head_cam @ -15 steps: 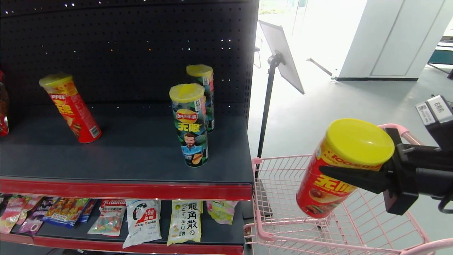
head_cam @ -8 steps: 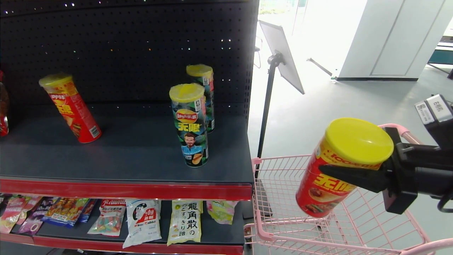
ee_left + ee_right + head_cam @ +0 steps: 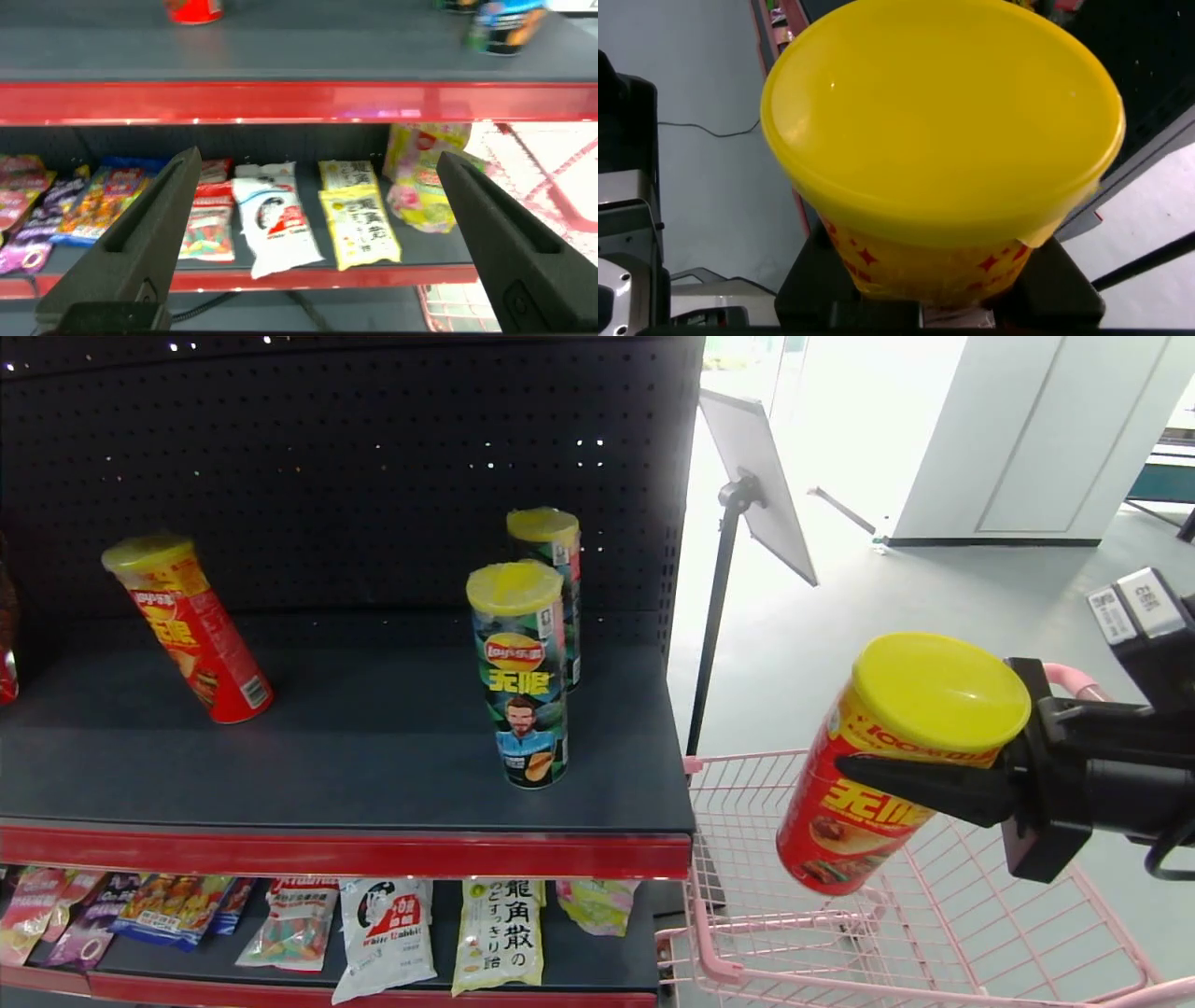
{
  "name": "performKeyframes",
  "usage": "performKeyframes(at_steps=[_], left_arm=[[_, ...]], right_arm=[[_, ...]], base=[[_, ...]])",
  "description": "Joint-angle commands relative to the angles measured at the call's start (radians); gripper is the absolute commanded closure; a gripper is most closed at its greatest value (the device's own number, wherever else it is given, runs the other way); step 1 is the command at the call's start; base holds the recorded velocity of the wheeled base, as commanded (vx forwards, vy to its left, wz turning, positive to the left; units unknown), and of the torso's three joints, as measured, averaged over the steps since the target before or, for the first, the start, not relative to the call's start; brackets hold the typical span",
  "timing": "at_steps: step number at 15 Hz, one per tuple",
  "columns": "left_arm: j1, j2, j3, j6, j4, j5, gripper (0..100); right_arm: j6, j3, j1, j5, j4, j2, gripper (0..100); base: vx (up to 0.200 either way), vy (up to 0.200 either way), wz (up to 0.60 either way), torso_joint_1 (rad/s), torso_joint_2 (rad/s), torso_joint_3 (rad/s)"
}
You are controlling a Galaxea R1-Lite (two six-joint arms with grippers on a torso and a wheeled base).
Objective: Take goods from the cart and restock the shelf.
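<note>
Red can [image 3: 840, 840], yellow lid: clamped about its upper body by the right gripper [image 3: 901, 756], one dark finger seen across the label just under the lid.
Position: held in the air above the pink wire cart [image 3: 747, 758], clear of the basket.
Long axis: tilted in the head view, lid toward one o'clock, base toward seven o'clock.
Shelf [image 3: 355, 756]: found at nine o'clock from the held can.
Stock already shelved: one matching red can [image 3: 191, 635] far out toward nine o'clock; two green cans [image 3: 523, 691] upright, one behind the other, at the end nearest the cart. Bare deck is noted between the two groups.
Left gripper [image 3: 318, 159]: fingers spread wide, nothing held, faced toward the snack bags [image 3: 271, 219] on the lower tier.
Judgement: the right arm is the one placed for the move; a carry toward nine o'clock is called for, and the can should be righted before it is set down.
</note>
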Motion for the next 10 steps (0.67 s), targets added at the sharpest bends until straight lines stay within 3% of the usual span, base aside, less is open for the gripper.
performKeyframes(at_steps=[1,10], left_arm=[[0.000,0.001,0.000,-0.001,-0.001,0.000,0],[0.000,0.001,0.000,-0.001,-0.001,0.000,0]], right_arm=[[-0.001,-0.002,0.000,0.001,-0.003,0.000,100],[-0.001,0.004,0.000,0.001,-0.002,-0.023,100]], base=[[0.000,0.200,0.00,0.007,0.00,0.002],[0.000,0.200,0.00,0.001,0.00,0.002]])
